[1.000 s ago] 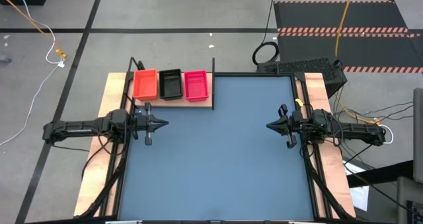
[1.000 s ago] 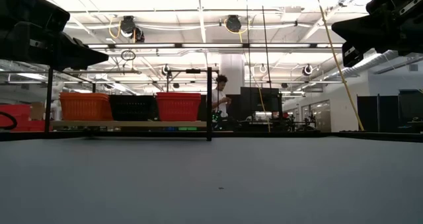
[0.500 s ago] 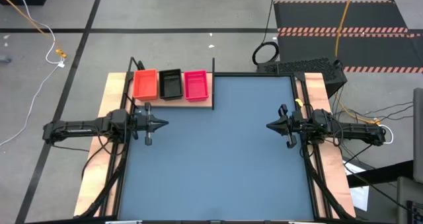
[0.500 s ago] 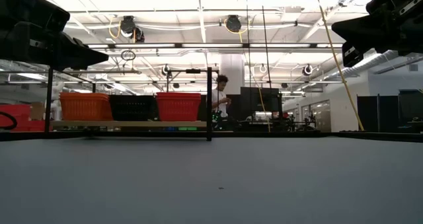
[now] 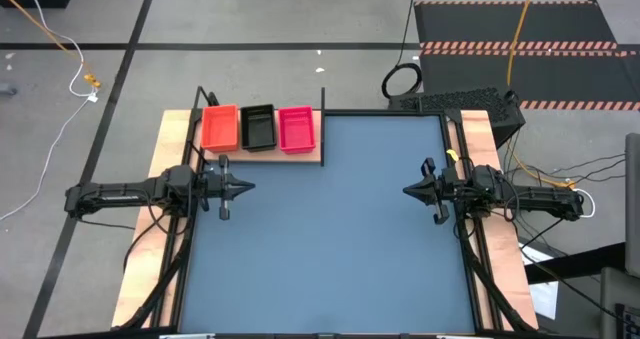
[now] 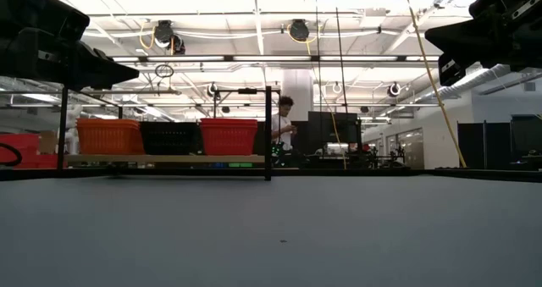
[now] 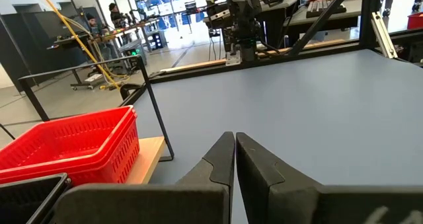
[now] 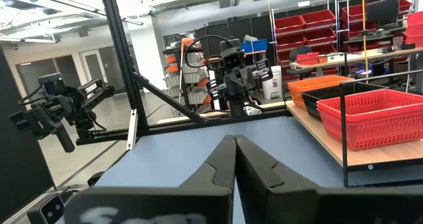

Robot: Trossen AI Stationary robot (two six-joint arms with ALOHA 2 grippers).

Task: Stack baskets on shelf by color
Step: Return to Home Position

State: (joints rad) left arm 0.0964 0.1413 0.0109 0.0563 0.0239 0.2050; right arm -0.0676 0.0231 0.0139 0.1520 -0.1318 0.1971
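Observation:
Three stacks of baskets stand side by side on the light-wood shelf at the table's far left: orange, black and pink-red. The low view shows the same row, orange, black, pink-red. My left gripper is shut and empty at the table's left edge, pointing level toward the right, just nearer than the shelf. My right gripper is shut and empty at the right edge, pointing left. Both hang above the tabletop.
Thin black upright posts rise at the shelf's corners. The blue-grey tabletop stretches between the two arms. Wooden side rails run along both table edges. A person stands in the room beyond the table.

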